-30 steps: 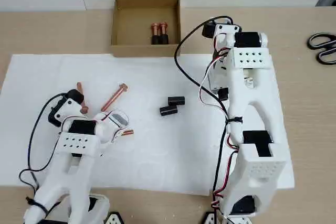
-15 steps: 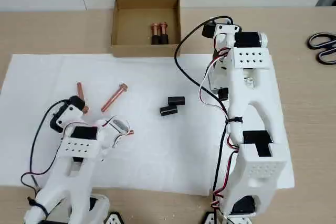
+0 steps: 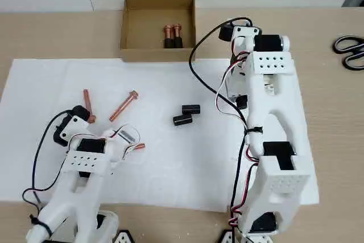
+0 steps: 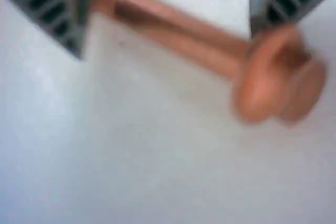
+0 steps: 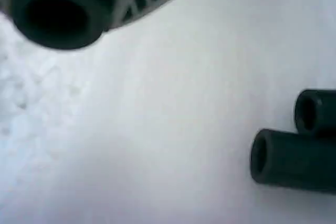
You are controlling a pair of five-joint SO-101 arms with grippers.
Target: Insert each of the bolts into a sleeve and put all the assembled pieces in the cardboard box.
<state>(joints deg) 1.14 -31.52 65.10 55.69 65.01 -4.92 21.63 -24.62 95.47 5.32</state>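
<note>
two pieces (image 3: 172, 36) are boxed, a sleeve (image 5: 52, 17) is gripped by the right hand (image 3: 241, 103), a bolt (image 4: 184, 38) is straddled by the spread left hand (image 4: 165, 9), and loose sleeves (image 3: 186, 114) and loose bolts (image 3: 124, 105) are left.

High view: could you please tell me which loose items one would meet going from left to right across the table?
Short bolt → slanted bolt → pair of black sleeves → scissors.
</note>
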